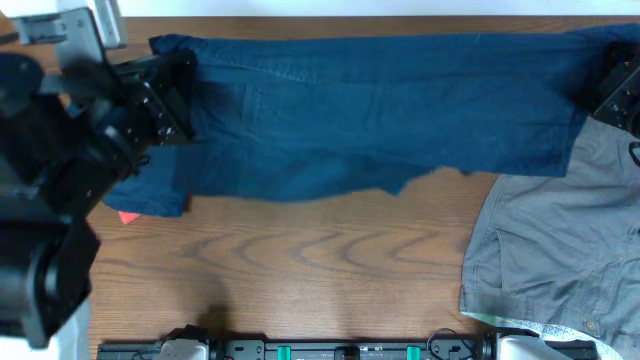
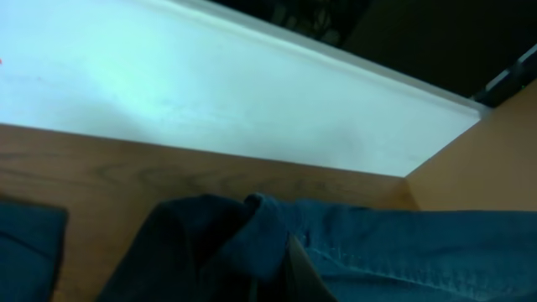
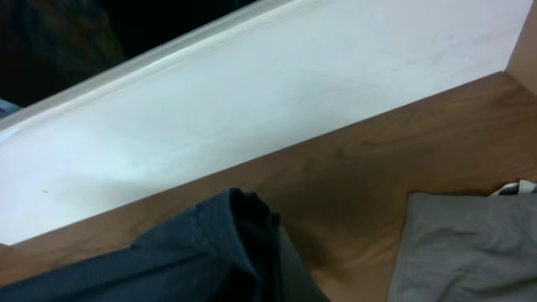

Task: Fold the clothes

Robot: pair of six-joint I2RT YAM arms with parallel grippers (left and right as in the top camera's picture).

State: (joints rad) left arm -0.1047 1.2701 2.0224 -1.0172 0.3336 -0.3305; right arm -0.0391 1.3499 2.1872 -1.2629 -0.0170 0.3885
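Counting 2 garments: 1 navy (image 1: 370, 110), 1 grey (image 1: 560, 250). Also 1 small red scrap (image 1: 129, 217) peeking out below the navy's left end.

Navy held stretched in the air, spanning nearly the full width btwn both arms. Grey lying at right-front, its top hidden from above by the navy's right end.

Left gripper (image 1: 175, 95) sitting at the navy's far-left corner, touching cloth. Left wrist view showing a bunched navy edge (image 2: 252, 222) lifted close to the lens; looking pinched, but fingers hidden, so can't tell how far open.

Right gripper (image 1: 612, 85) sitting at the navy's far-right corner. Right wrist view showing a raised navy fold (image 3: 226, 231) w/ grey (image 3: 470, 243) alongside; fingers out of sight, opening can't be told.
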